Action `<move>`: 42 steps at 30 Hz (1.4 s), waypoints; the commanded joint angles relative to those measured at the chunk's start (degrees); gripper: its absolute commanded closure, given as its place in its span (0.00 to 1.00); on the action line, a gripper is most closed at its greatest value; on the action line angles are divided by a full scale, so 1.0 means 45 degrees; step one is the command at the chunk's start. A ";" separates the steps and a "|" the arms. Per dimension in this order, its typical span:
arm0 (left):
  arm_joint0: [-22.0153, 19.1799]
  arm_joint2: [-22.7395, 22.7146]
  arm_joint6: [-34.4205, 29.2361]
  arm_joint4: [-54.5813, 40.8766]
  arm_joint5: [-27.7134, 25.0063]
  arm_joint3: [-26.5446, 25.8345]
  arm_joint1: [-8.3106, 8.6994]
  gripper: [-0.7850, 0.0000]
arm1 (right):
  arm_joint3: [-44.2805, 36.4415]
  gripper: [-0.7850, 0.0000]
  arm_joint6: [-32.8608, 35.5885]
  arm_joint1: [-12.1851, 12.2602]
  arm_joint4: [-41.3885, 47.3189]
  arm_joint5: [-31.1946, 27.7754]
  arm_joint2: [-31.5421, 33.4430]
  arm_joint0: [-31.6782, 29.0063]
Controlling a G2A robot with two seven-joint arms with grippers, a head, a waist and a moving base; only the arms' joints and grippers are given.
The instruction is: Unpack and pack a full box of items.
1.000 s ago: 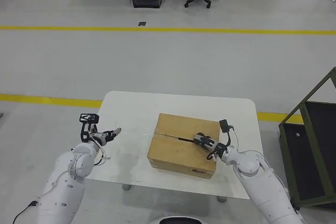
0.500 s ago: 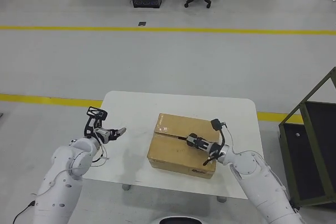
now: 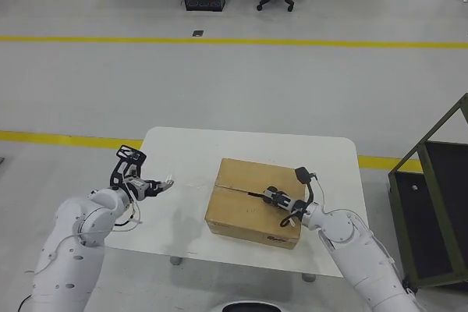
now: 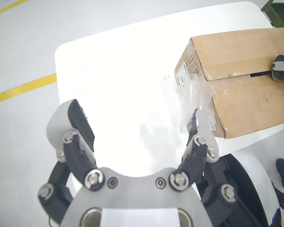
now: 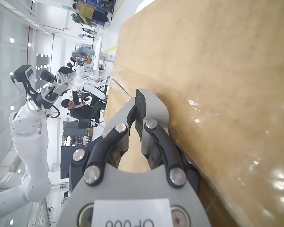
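Right gripper [image 3: 270, 193] is pulled back a bit toward 3 o'clock along the seam of the box [image 3: 238, 212], mid-table, fingers pinched together. Left gripper [image 3: 162, 187] is held spread wide at the table's [image 3: 179, 156] 9 o'clock edge, tape [image 4: 191, 102] stuck on. Flaps aren't lifted yet, so unpacking looks barely begun.

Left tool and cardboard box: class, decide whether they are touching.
Apart. The top view shows bare white table between the left tool and the cardboard box.
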 commanded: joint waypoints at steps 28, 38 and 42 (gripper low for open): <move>0.0520 0.0999 0.1090 0.0229 -0.0244 -0.2760 0.0275 0.00 | -0.3523 0.93 -0.1573 0.0616 -0.1646 -0.0894 0.2361 -0.2041; 0.0200 0.2779 0.2491 -0.0723 -0.0359 -0.2941 0.0028 0.00 | -0.6267 0.98 -0.3890 0.1057 -0.3988 -0.0286 0.4977 -0.4766; 0.0200 0.2779 0.2491 -0.0723 -0.0359 -0.2941 0.0028 0.00 | -0.7168 1.00 -0.5596 0.1098 -0.5225 0.0181 0.5719 -0.6176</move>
